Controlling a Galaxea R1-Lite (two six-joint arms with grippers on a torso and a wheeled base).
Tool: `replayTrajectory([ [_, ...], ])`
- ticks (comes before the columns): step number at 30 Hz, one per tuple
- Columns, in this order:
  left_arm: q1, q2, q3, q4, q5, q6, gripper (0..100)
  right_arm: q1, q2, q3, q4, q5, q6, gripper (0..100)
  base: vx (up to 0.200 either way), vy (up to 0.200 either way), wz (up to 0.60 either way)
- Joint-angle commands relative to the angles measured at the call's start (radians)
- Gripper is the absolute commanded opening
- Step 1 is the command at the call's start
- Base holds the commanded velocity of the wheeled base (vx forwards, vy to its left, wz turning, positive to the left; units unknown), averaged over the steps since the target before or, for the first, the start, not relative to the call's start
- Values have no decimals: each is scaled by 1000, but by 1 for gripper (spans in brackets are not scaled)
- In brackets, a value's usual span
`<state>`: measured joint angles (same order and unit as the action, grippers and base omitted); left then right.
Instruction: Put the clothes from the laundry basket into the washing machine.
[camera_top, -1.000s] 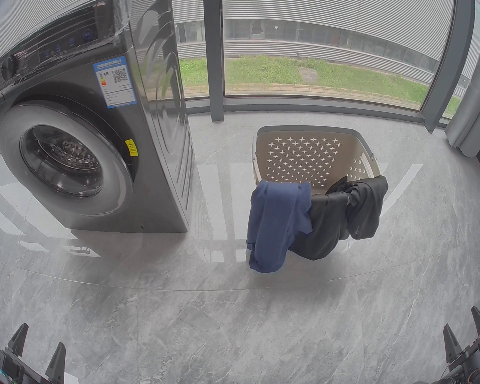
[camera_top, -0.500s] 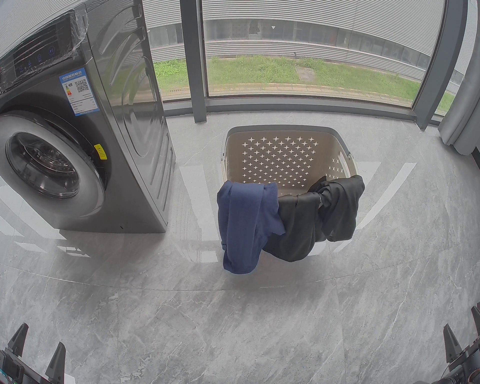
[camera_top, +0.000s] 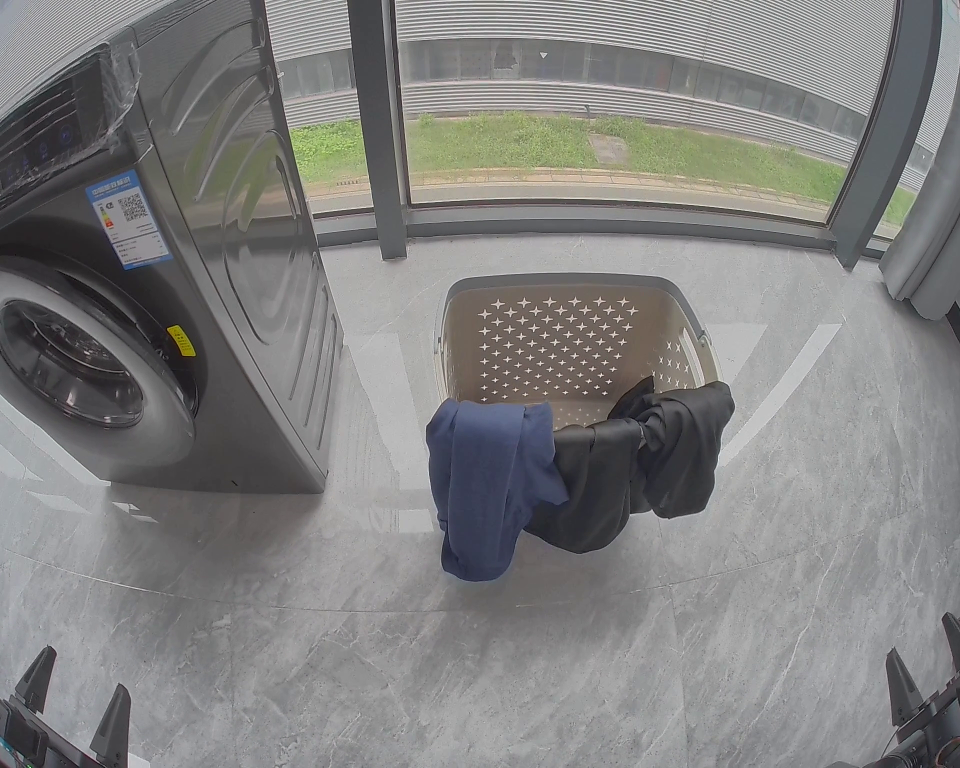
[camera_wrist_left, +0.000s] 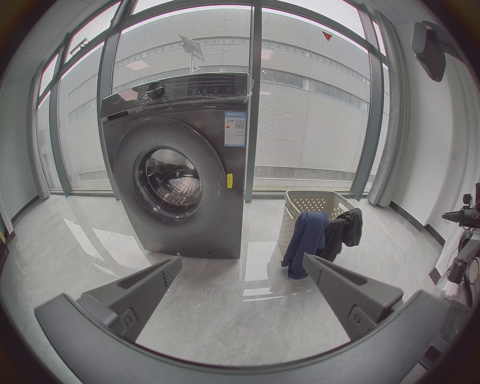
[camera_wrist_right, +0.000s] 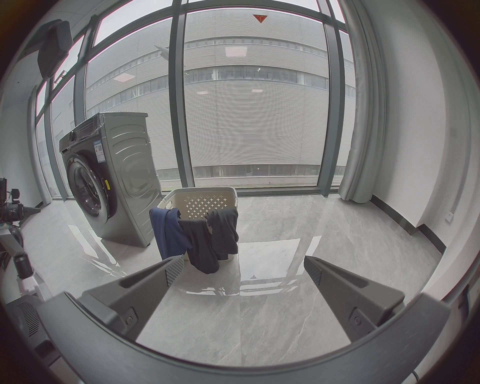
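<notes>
**A:** Which step are we on?

**B:** We judge it to be the approach, with no garment picked up yet. The laundry basket (camera_top: 575, 292) stands on the floor near the window, just beside the washing machine (camera_top: 240, 300). A blue garment (camera_top: 488, 480) and a black garment (camera_top: 640, 465) hang over the basket's near rim, touching each other.

**A:** How are our arms posed?

**B:** Both are held low and well short of the basket. The left gripper (camera_wrist_left: 241, 260) faces the machine and the right gripper (camera_wrist_right: 240, 262) faces the basket. On each, the jaws stand wide apart with nothing between them.

**A:** What does the next move call for?

**B:** We need to close the distance to the basket. Then we lower one gripper over the near rim and pinch a draped fold. The blue garment is the likelier first pick, since it hangs on the machine's side.

**A:** Any precondition?

**B:** The round door (camera_wrist_left: 167, 182) looks closed to us. If so, we must open it before loading.
</notes>
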<state>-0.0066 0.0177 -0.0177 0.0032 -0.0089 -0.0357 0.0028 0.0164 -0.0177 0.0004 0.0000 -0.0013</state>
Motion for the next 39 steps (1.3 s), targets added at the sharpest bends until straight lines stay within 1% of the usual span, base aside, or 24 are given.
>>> replayTrajectory([
  [1, 0, -18, 18, 0, 0, -1, 100, 0, -16, 18, 0, 0, 0, 100, 200, 0, 0],
  [7, 0, -18, 16, 0, 1, 0, 100, 0, -16, 18, 0, 0, 1, 100, 0, 0, 0],
  [22, 0, -18, 16, 0, 0, -3, 100, 0, -16, 18, 0, 0, 1, 100, 0, -200, 0],
  [28, 0, -18, 16, 0, 1, -6, 100, 0, -16, 18, 0, 0, 1, 100, 0, 0, 0],
  [39, 0, -18, 16, 0, 1, -7, 100, 0, -16, 18, 0, 0, 1, 100, 200, 0, 0],
])
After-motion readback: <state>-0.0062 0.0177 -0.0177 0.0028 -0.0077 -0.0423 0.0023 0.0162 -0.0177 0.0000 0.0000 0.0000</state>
